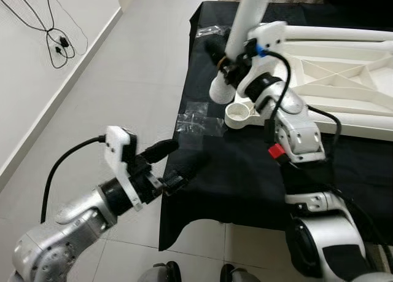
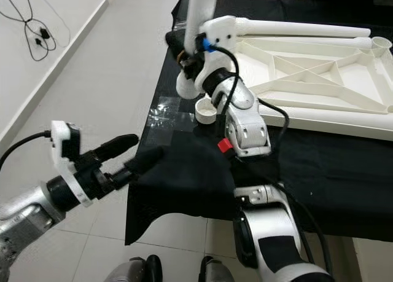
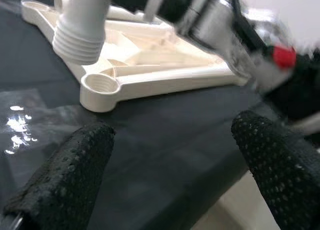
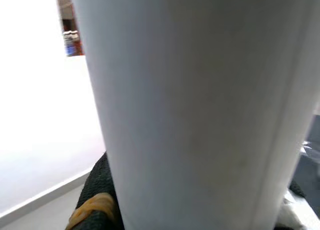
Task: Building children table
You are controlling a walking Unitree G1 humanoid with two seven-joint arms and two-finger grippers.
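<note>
A white plastic table top [image 1: 344, 79] lies upside down on the black-clothed table [image 1: 239, 171]. Its near-left corner has a round threaded socket [image 1: 236, 116]. My right gripper [image 1: 226, 62] is shut on a white table leg [image 1: 247, 21] and holds it nearly upright. The leg's threaded end [image 1: 221, 90] hangs just left of and slightly above the socket, not inside it. In the right wrist view the leg [image 4: 200, 104] stands close against a black finger [image 4: 97, 190]. My left gripper [image 1: 184, 158] is open at the table's near-left edge, its fingers [image 3: 75, 175] pointing toward the socket [image 3: 100, 84].
Clear plastic wrappers lie on the cloth beside the socket [image 1: 198, 119] and at the far-left corner [image 1: 212, 31]. A long white tube [image 2: 307, 29] lies along the top's far side. A black cable [image 1: 55, 42] hangs against the left wall.
</note>
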